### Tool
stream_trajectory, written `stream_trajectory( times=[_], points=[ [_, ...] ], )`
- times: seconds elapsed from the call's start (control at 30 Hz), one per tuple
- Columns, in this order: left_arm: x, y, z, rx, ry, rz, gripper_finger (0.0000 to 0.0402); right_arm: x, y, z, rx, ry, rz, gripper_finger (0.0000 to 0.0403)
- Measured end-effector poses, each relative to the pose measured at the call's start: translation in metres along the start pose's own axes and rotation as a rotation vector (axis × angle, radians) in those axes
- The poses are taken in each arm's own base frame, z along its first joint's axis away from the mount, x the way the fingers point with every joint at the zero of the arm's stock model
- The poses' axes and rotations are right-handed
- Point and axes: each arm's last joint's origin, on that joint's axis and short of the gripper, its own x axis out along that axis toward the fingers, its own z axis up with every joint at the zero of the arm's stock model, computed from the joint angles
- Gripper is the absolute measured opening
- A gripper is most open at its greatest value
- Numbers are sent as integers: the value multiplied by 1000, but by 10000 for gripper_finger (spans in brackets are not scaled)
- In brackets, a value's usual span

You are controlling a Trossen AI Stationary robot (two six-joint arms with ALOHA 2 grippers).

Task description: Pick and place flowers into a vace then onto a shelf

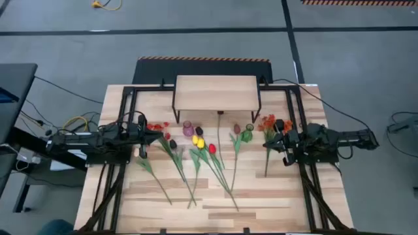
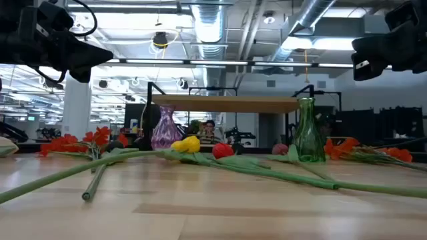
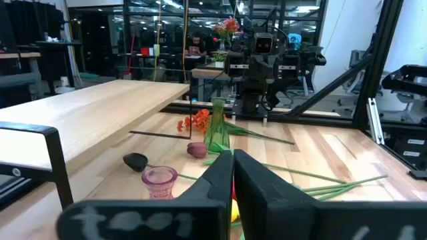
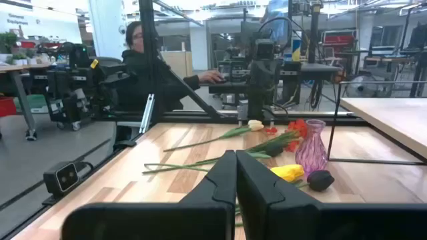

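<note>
Left claw: the left claw (image 1: 159, 136) has its fingers together, gripping nothing, hovering over the counter (image 1: 274, 196) at about 9 o'clock of the layout.
Right claw: the right claw (image 1: 266, 138) has its fingers pressed together too, empty, at about 3 o'clock, pointing inward toward the other arm.
Flowers: the flowers (image 1: 202, 156) lie flat on the counter between the two claws, heads toward the shelf at 12 o'clock, stems trailing toward 6 o'clock, a few slanted.
Nearest to left: a dark maroon tulip (image 1: 172, 143) and an orange-red spray (image 1: 157, 126) lie just beside the left claw, toward 3 o'clock from it.
Nearest to right: another orange-red spray (image 1: 269, 122) sits beside the right claw, its stem running to 6 o'clock.
Vases: a purple vase (image 1: 188, 128) and a green vase (image 1: 247, 134) stand in front of the shelf, both without flowers.
Shelf: the shelf (image 1: 215, 92) stands at 12 o'clock, its top bare.
Key relation: stems run roughly crosswise to each claw's reach, so either arm probably needs to open, drop and close across a stem near its own side.
</note>
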Motion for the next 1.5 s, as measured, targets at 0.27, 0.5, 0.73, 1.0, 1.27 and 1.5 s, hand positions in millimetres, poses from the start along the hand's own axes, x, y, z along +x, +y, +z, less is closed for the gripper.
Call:
stream_trajectory(
  times=[0.27, 0.5, 0.73, 1.0, 1.27, 1.5],
  points=[
    [0, 0, 0, 0, 0, 0, 0, 0, 0, 0, 0, 0, 0, 0],
    [0, 0, 0, 0, 0, 0, 0, 0, 0, 0, 0, 0, 0, 0],
    [0, 0, 0, 0, 0, 0, 0, 0, 0, 0, 0, 0, 0, 0],
    [0, 0, 0, -2, 0, 0, 0, 0, 0, 0, 0, 0, 0, 0],
    [0, 0, 0, -5, 0, 0, 0, 0, 0, 0, 0, 1, 0, 0],
    [0, 0, 0, -5, 0, 0, 0, 0, 0, 0, 0, 0, 0, 0]
  ],
)
